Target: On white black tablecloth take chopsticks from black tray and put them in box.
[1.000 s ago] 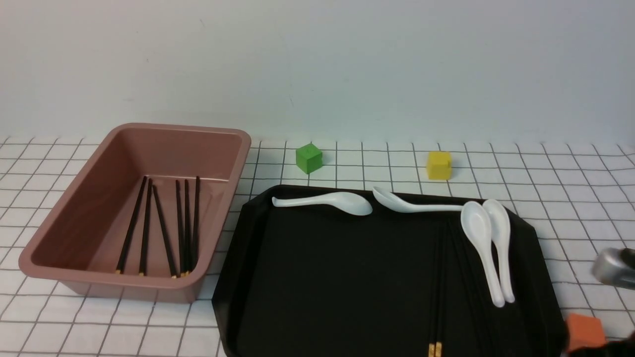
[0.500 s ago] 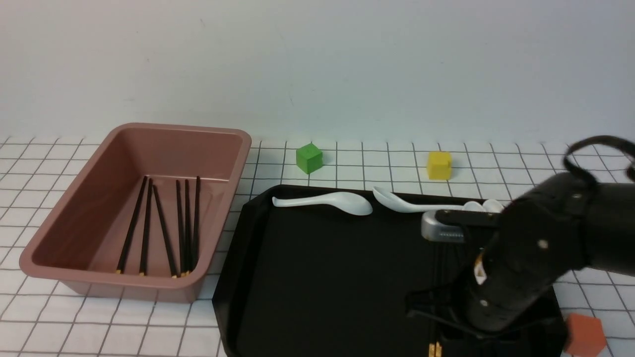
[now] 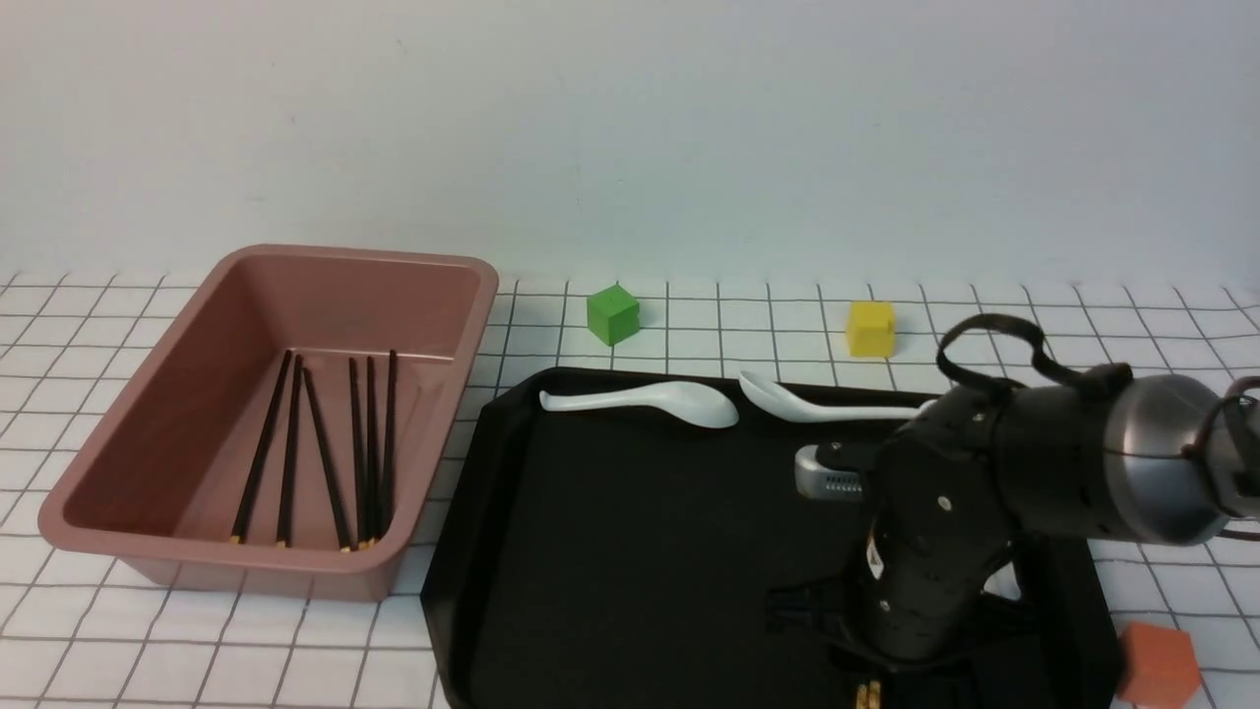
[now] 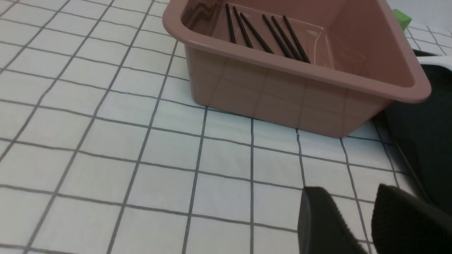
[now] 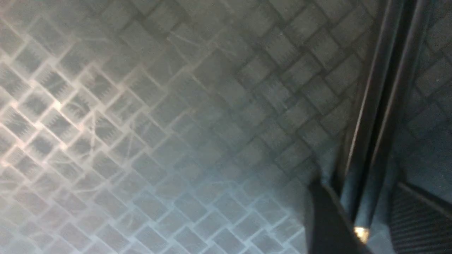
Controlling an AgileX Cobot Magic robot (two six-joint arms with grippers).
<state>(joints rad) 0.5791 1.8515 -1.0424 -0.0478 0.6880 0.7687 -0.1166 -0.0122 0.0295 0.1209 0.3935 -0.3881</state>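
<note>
The pink box (image 3: pixel 345 262) stands at the left on the tablecloth (image 3: pixel 689 315) and holds several black chopsticks (image 3: pixel 369 443). The black tray (image 3: pixel 640 551) lies to its right. My right arm (image 3: pixel 945 532) reaches down over the tray's near right part, where two gold chopstick ends (image 3: pixel 866 697) show below it. In the right wrist view my right gripper (image 5: pixel 355 183) is open, with two chopsticks (image 5: pixel 374 106) lying on the tray (image 5: pixel 141 123) between its fingers. My left gripper (image 4: pixel 348 190) is open and empty above the cloth, near the box (image 4: pixel 282 91).
Two white spoons (image 3: pixel 650 402) (image 3: pixel 817 406) lie along the tray's far edge. A green cube (image 3: pixel 612 314) and a yellow cube (image 3: pixel 871 328) sit behind the tray. An orange block (image 3: pixel 1160 665) sits off the tray's near right corner.
My right arm has swung in from the right edge over the tray and come down over the two chopsticks, hiding the two spoons at the tray's right.
</note>
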